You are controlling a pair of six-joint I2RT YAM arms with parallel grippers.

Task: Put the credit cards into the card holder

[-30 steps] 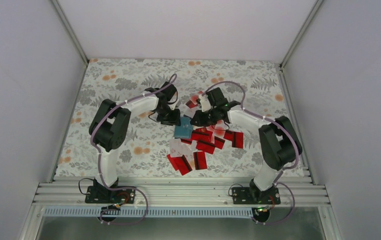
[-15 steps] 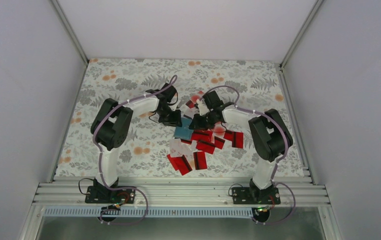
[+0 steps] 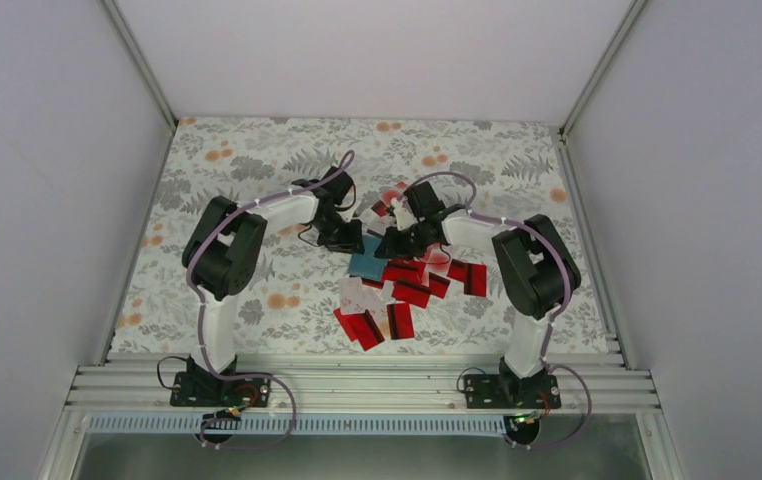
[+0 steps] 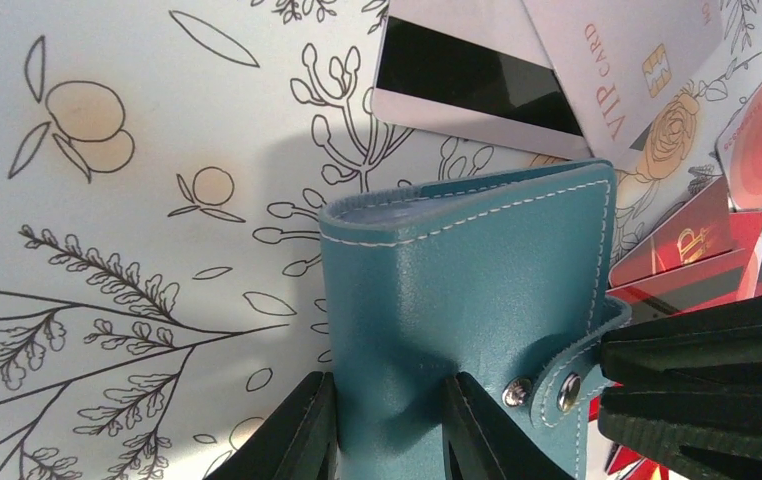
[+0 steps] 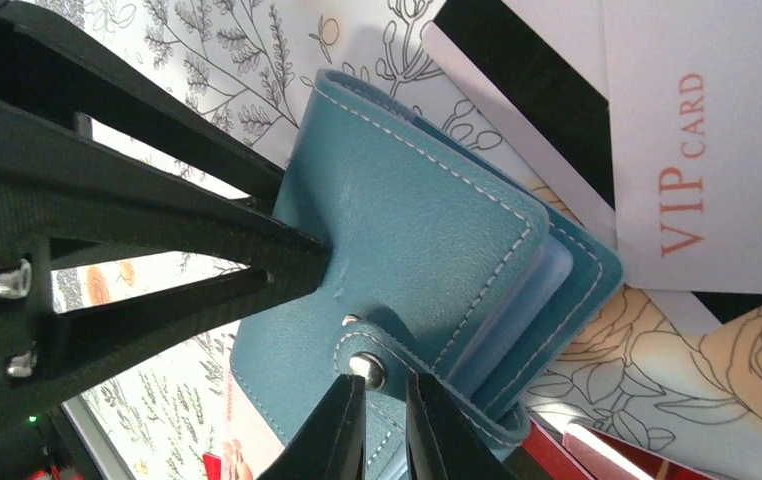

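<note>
Left of centre: noted left fingers clamped on the holder, one on each side of its near edge, with the cover puckered between. From overhead, placed the holder mid-surface, between the two arms, at the left rim of the card scatter. Cannot tell whether resting or just lifted.

Judged soft: stitched teal skin dimpling under the pinch, so light and floppy, likely to fold or twist if taken by one corner. Saw clear sleeves at the open edge; thin, easy to crease. Best held broad across the body, close to the spine, leaving the mouth free.

Further right: noted right fingers all but closed, poised just over the strap by its snap. Took the snap for undone. Expect no sharp pull needed there, nor the body braced against it. Some risk of losing so narrow and smooth a strap.

Right again: logged cards, red with black stripe, some pale-faced, overlapping on the surface beside and past the holder. Spotted a VIP card just beyond the holder's far edge; touching or not, cannot tell. Judged thin, stiff, slick, flat to the surface, so hard to get under. Better taken by an edge overhanging a neighbour, then fed short end first into a sleeve.
</note>
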